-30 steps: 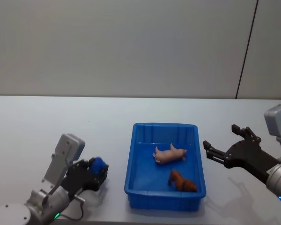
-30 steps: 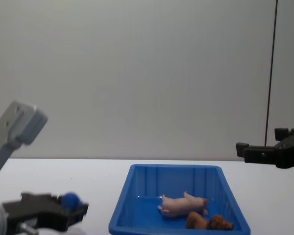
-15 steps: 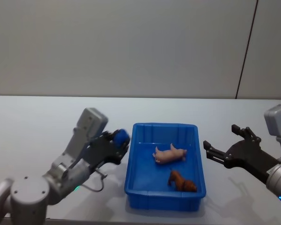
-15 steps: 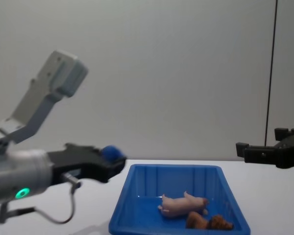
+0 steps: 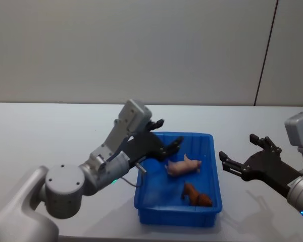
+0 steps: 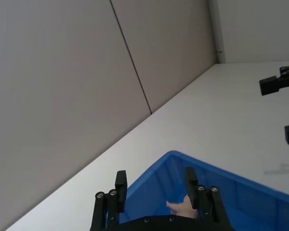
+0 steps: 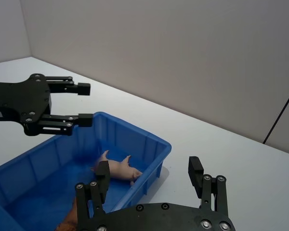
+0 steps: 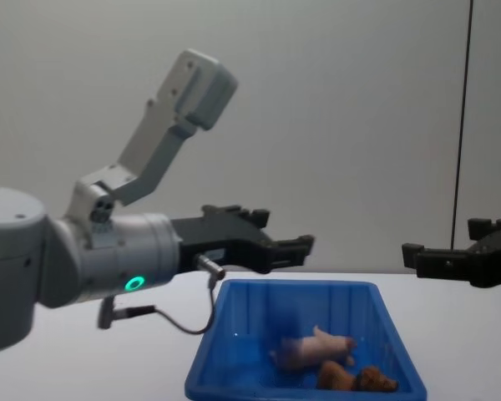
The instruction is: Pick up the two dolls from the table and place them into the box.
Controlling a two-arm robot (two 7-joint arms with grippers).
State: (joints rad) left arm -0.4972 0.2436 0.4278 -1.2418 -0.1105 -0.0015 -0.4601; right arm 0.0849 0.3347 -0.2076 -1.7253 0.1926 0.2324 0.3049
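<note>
A plain white table point(image 5: 50, 126) is seen stretching from the near edge back to a flat pale grey wall point(image 5: 141, 50), which is met in a straight line. A thin dark vertical seam point(image 5: 266, 53) is seen running down the wall on the right side of the head view.

The blue box point(image 5: 178, 216) is set on the table in front of the robot, slightly right of centre. Inside it, the pink pig point(image 5: 183, 166) is found lying on its side near the middle of the floor, and the brown animal toy point(image 5: 196, 195) is found nearer the front right corner, just beside the pig but apart from it. In the chest view the brown toy point(image 8: 357, 380) is seen low against the box's near wall point(image 8: 234, 391).

The left gripper point(image 5: 166, 139) is held above the box's left rear corner, its fingers spread apart with nothing between them; in the left wrist view the two finger tips point(image 6: 120, 178) are seen separated above the blue rim point(image 6: 183, 159).

The right gripper point(image 5: 237, 157) is held above the table to the right of the box, clear of it, with its fingers likewise parted and empty. In the right wrist view the fingers point(image 7: 102, 174) are seen wide apart with the box's edge and the bare table beyond them.
</note>
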